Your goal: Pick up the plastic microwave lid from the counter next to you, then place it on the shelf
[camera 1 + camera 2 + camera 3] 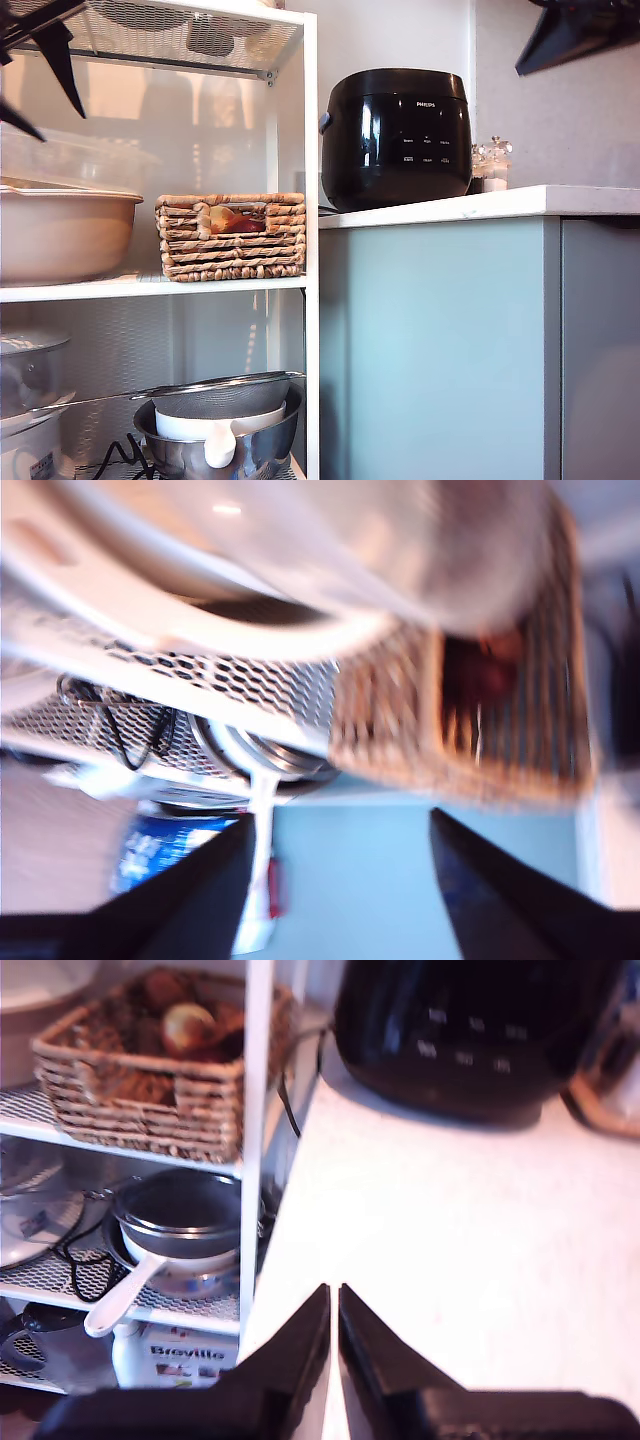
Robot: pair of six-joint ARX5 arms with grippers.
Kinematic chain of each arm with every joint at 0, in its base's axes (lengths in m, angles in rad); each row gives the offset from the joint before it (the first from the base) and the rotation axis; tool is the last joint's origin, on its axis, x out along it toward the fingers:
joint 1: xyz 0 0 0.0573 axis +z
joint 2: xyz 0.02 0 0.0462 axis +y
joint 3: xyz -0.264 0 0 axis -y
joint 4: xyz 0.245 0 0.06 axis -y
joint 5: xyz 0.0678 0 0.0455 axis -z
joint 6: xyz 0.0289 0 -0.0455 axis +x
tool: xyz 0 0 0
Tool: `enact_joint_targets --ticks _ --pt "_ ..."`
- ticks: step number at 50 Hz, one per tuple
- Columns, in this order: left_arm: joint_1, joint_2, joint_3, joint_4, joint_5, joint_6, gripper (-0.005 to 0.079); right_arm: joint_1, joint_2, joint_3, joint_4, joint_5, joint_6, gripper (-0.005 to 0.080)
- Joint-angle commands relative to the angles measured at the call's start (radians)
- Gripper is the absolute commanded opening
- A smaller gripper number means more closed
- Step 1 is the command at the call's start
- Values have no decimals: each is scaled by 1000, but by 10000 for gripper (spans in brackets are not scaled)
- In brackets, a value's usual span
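Second wrist view: my second gripper (334, 1305) fingers closed, empty; first gripper (340, 855) fingers apart.

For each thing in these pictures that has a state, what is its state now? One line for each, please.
My first gripper: open, holding nothing, facing the rack.
My second gripper: shut, holding nothing, above the white counter.
Black rice cooker: lid closed, upright on the counter.
Woven wicker basket: open-topped, something inside, on the white shelf.
Beige bowl: upright on the shelf.

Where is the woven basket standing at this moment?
The brown woven wicker basket stands on the flat white shelf, in the exterior view just right of the beige bowl, beside the rack's white post.
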Motion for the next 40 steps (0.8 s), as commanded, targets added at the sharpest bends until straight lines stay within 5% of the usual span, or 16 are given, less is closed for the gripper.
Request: enact_joint_targets --ticks 1,13,30,40 --pt "-24 1 -5 -4 2 111 -20 4 0 -14 -13 26 27 -11" --pt "-111 -6 -5 0 -98 390 -19 -64 0 -14 -71 95 107 -11" --pt "-126 -11 -36 97 -162 438 -19 -299 0 -15 13 63 114 -11" --pt "-87 -77 -156 219 -172 462 -19 -400 0 -26 90 -4 98 -11"
